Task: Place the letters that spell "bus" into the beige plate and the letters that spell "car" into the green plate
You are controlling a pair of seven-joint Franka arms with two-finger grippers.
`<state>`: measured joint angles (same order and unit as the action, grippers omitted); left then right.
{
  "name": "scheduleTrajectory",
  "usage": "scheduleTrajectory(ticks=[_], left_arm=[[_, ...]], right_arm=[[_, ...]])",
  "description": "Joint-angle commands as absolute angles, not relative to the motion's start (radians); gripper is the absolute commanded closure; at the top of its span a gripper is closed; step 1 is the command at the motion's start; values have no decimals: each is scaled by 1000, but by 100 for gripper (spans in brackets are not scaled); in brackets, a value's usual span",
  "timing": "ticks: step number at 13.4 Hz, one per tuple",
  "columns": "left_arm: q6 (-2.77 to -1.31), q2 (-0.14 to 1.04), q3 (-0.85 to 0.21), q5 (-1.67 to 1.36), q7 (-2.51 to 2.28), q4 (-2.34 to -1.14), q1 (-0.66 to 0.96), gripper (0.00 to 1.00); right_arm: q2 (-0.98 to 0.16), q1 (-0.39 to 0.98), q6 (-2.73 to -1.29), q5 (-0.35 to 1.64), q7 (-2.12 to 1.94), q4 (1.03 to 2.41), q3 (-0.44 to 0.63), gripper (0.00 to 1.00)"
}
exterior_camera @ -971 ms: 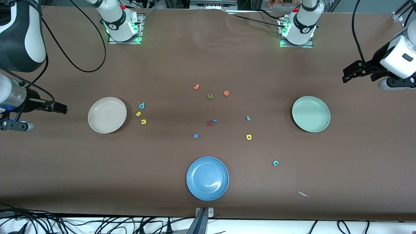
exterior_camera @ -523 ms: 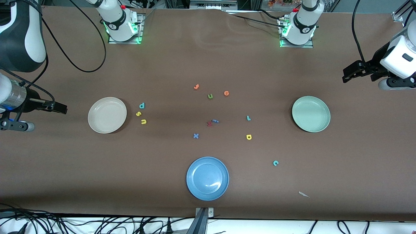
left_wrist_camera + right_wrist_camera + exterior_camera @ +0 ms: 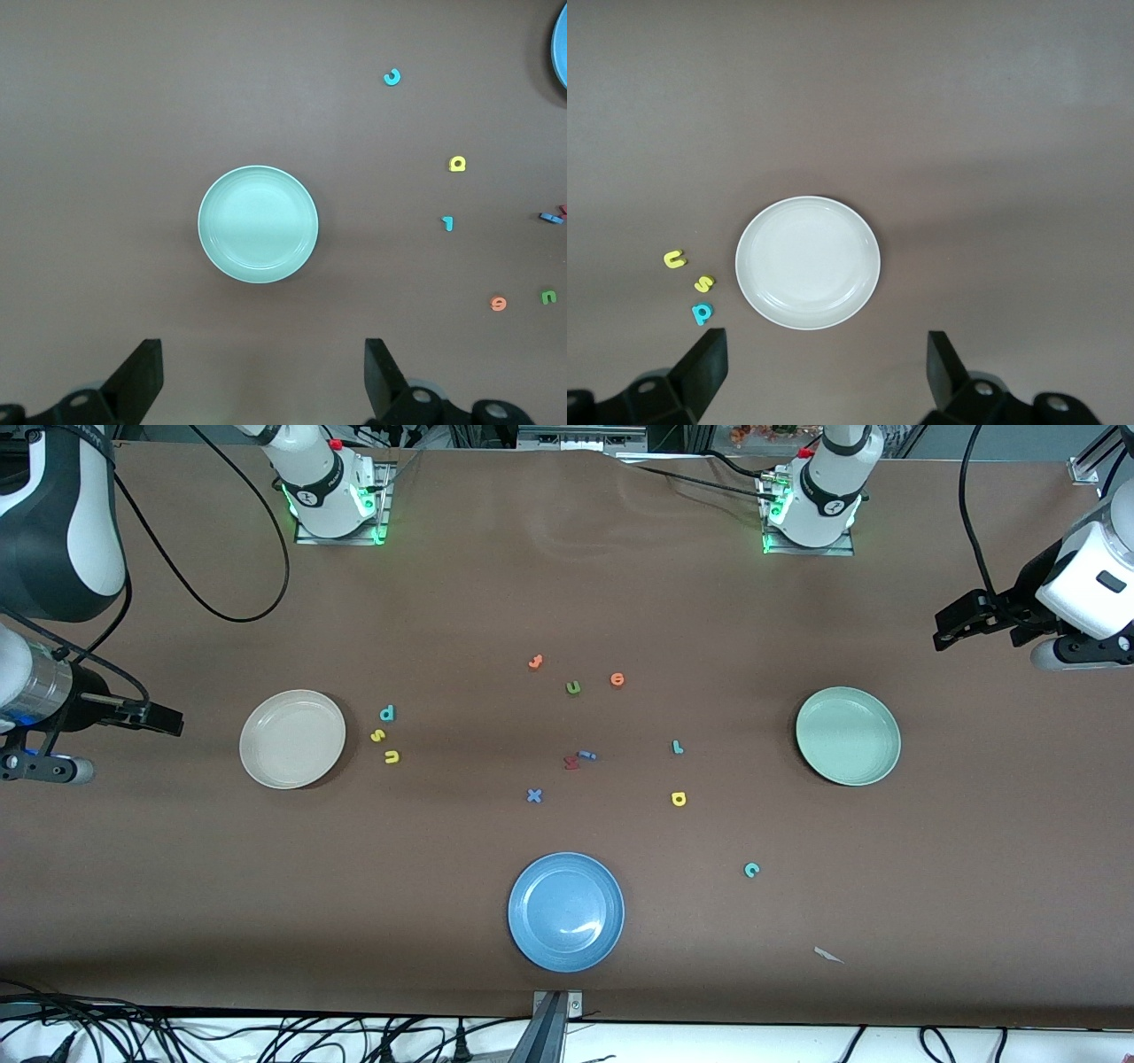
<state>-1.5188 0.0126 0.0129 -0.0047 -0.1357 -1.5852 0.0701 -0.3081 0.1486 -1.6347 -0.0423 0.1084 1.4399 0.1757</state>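
Both grippers stand with fingers spread wide and nothing between them. Your left gripper (image 3: pixel 952 624) hangs at the upper right edge of the front frame, over bare table just past the green plate (image 3: pixel 848 736); in its wrist view the two fingers (image 3: pixel 142 376) frame that plate (image 3: pixel 258 224) with brown surface on every side of the rim. Your right gripper (image 3: pixel 164 719) sits at the left edge of the front frame, over open table beside the beige plate (image 3: pixel 292 739), and its wrist view shows the plate (image 3: pixel 807 262) centred between the fingers (image 3: pixel 704 363).

Look just beside the beige plate's rim, toward the middle of the table: the teal "d" (image 3: pixel 386 713), yellow "s" (image 3: pixel 378 735) and yellow "u" (image 3: pixel 392 757) lie in a short column, close together but apart from the rim.

Toward the green plate you have the teal-blue "r" (image 3: pixel 677 747), the yellow "a" (image 3: pixel 679 799) lower in the frame, and the teal "c" (image 3: pixel 751 870) lower still, each well apart from the others and from the plate.

Mid-frame lie two orange letters (image 3: pixel 535 662), an olive "u" (image 3: pixel 573 687), a red and blue pair (image 3: pixel 578 759) touching, and a blue "x" (image 3: pixel 533 796). Near the bottom edge rests the blue plate (image 3: pixel 566 912).
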Motion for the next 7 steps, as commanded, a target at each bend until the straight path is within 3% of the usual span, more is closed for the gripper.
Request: scheduleTrajectory(ticks=[1,7], left_arm=[[-1496,18,15,17,-118,-1559,75,0],[-1497,20,14,17,-118,-1559,75,0]], right_arm=[[-301,150,-1635,-55,118,1447,172,1],[-299,184,-1635,-54,205,1447,170,1]])
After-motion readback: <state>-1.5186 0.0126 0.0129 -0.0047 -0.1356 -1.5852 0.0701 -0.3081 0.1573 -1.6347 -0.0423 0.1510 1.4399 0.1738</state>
